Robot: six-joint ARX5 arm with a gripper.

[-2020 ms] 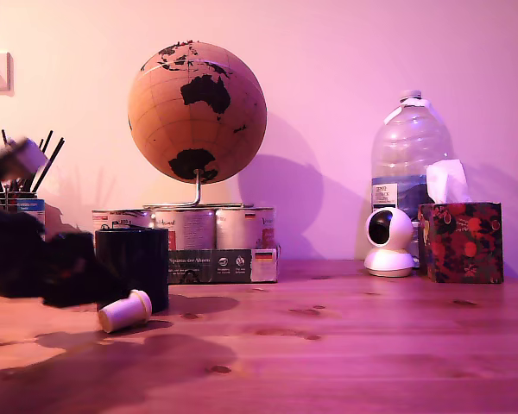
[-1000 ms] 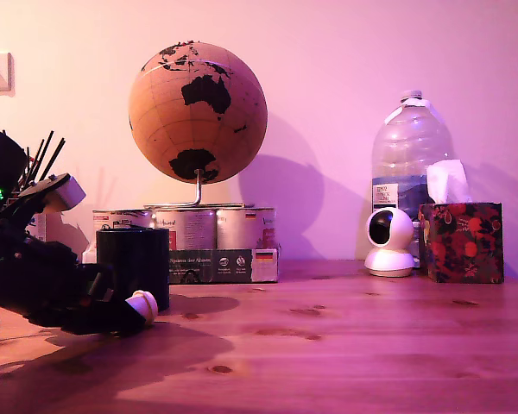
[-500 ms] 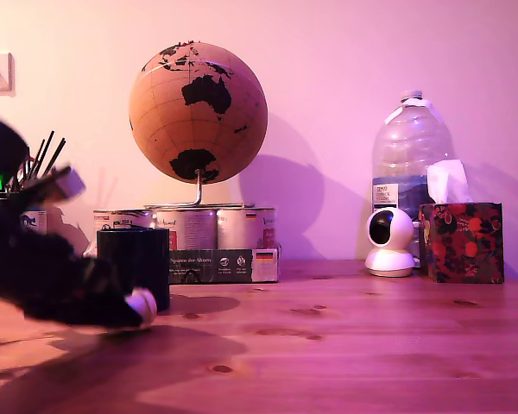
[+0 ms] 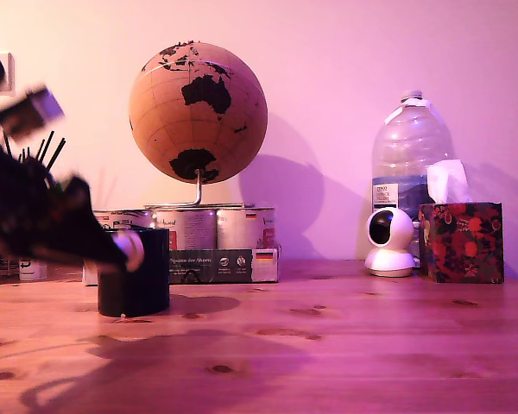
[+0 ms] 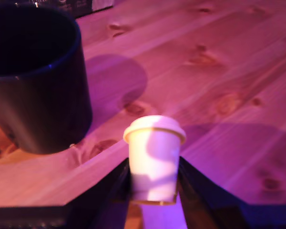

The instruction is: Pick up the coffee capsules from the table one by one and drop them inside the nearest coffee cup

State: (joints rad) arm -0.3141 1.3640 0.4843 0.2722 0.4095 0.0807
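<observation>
Pink-lit pine table (image 4: 345, 345) carries the black coffee cup (image 4: 134, 272) at the exterior view's left, in front of a globe (image 4: 198, 112) standing on a row of tins (image 4: 190, 228). The gripper (image 5: 153, 183) is clamped on the cream coffee capsule (image 5: 154, 160), held clear of the wood just beside the cup's rim. To finish well I would carry it fully over the mouth before letting go, since it hangs off to one side. Half a second ago the capsule was down at table level by the cup's base; now it is lifted to rim height.

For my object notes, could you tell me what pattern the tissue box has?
The tissue box has a dark floral print, red flowers; clearest in the exterior view.
</observation>
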